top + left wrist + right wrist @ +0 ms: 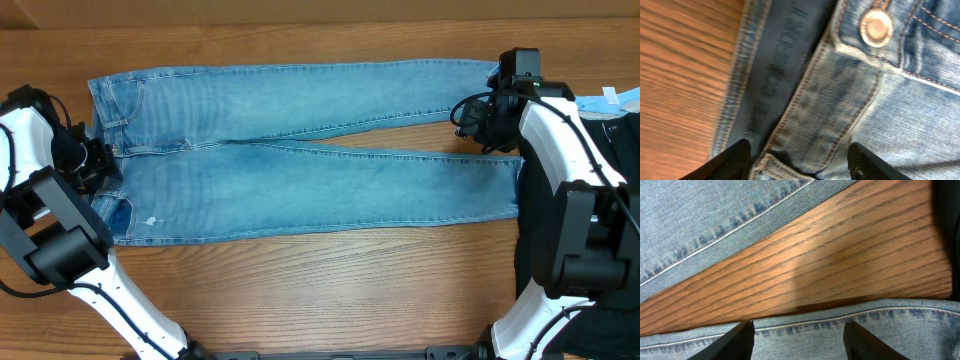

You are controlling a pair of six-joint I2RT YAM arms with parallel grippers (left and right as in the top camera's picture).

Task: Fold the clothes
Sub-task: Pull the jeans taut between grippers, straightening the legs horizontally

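A wooden table (300, 300) carries faded jeans (300, 190) laid flat, waistband at the left edge, hems at the right beside a dark object (628, 150). The left gripper (797, 157) hangs with fingers parted over the waistband, near its metal button (876, 27). The right gripper (797, 335), likewise parted, hangs over the gap between the legs.

We see the jeans (320, 190) lying flat on the wooden table (300, 290), waistband at the left, legs slightly apart. The left gripper (100, 160) is at the waistband, the right gripper (487, 125) near the hems.
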